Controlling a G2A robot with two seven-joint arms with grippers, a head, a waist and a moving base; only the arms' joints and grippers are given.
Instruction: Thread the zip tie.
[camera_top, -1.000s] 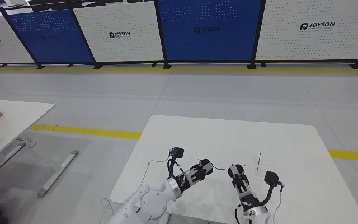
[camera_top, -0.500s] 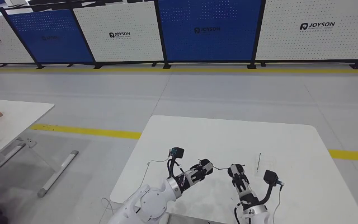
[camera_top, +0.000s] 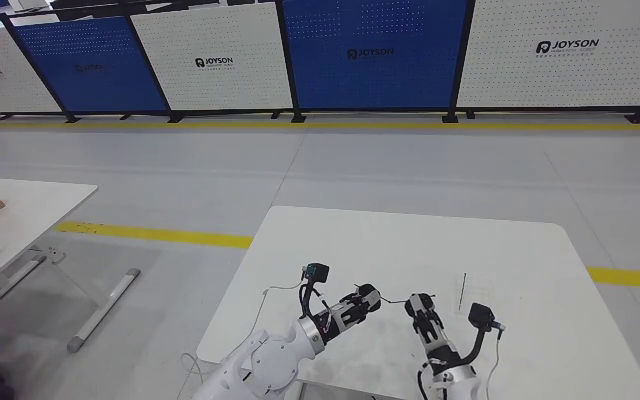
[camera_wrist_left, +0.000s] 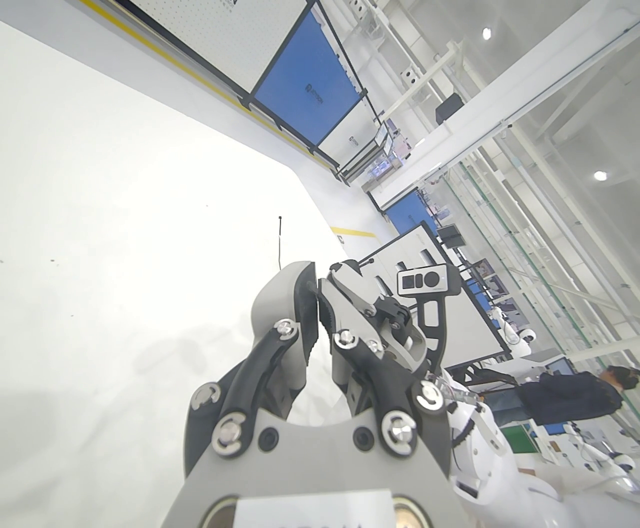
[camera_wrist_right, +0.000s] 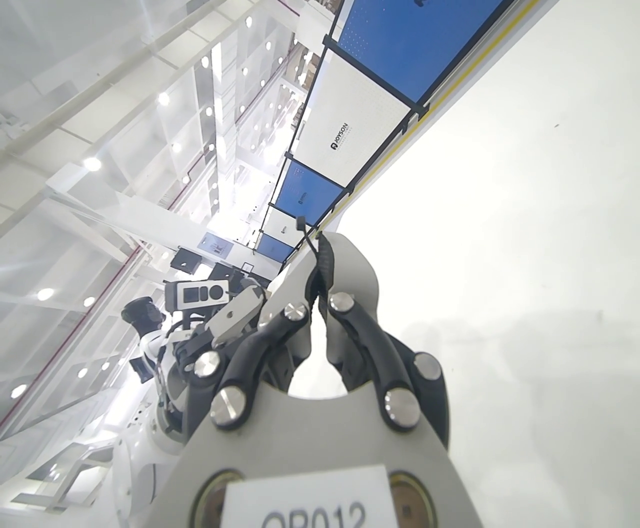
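Two black zip ties noted. The first zip tie (camera_top: 393, 299) is a thin dark strap at lower centre of the top view, held off the table and running roughly level between the left gripper (camera_top: 371, 296) and the right gripper (camera_top: 415, 301). In the right wrist view its small square head pokes out past the closed fingertips at upper centre, with the strap pinched just below it. In the left wrist view the fingers press together on a small dark bit at their tips. The second zip tie (camera_top: 463, 290) lies flat and straight on the white table (camera_top: 330, 250), lower right of the top view, near the right gripper but apart from it, head at the far end.
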